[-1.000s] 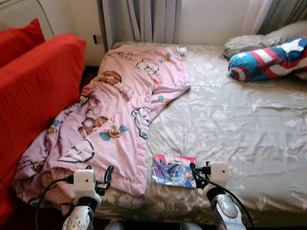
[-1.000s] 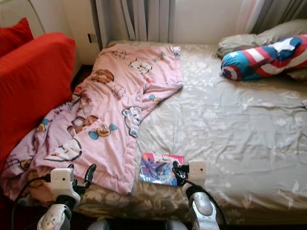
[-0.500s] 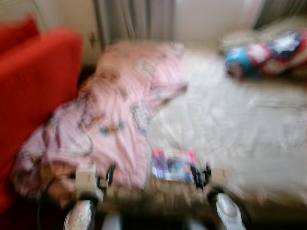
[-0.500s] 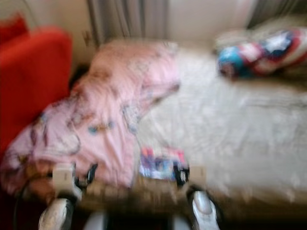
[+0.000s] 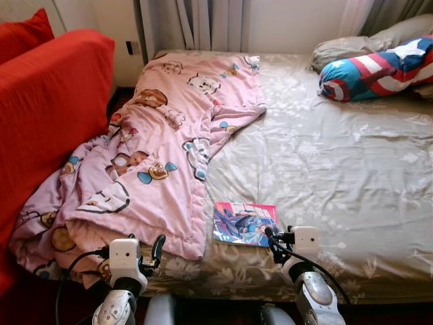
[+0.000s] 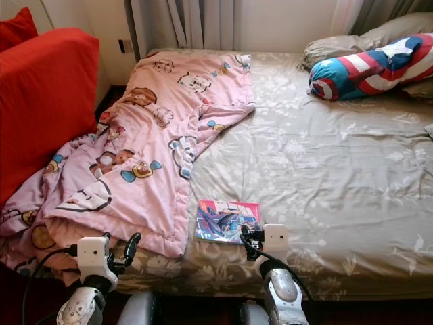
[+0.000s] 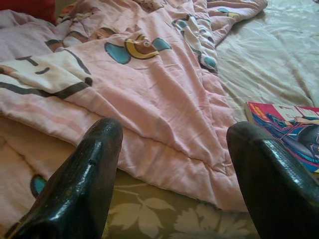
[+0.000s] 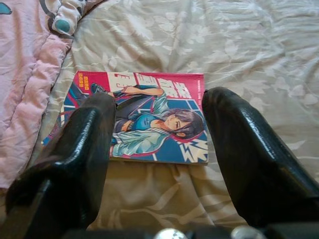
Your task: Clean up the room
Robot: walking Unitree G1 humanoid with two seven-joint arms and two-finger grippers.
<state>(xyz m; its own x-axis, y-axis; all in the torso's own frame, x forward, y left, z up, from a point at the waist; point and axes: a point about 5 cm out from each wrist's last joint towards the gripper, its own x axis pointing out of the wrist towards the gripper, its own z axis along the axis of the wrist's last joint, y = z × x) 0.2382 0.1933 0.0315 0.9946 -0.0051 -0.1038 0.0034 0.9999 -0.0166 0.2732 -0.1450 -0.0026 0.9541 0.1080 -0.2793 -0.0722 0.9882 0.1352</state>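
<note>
A pink cartoon-print blanket (image 5: pixel 169 142) lies crumpled across the left half of the bed, and its lower end spills over the bed's edge. A colourful comic book (image 5: pixel 244 223) lies flat on the beige sheet (image 5: pixel 338 169) near the front edge, just right of the blanket's hem. My left gripper (image 5: pixel 154 250) hangs low before the blanket's hem (image 7: pixel 164 164), open and holding nothing. My right gripper (image 5: pixel 273 245) is open just short of the comic book (image 8: pixel 149 119), which shows between its two fingers.
A red sofa (image 5: pixel 47 115) with a red cushion (image 5: pixel 27 34) stands close along the bed's left side. A red, white and blue star bolster (image 5: pixel 379 68) and a grey pillow (image 5: pixel 352 47) lie at the far right. Curtains (image 5: pixel 196 27) hang behind the bed.
The whole picture has shifted and was blurred half a second ago, so the camera moved. Both grippers keep their pose, and the blanket and book lie as before.
</note>
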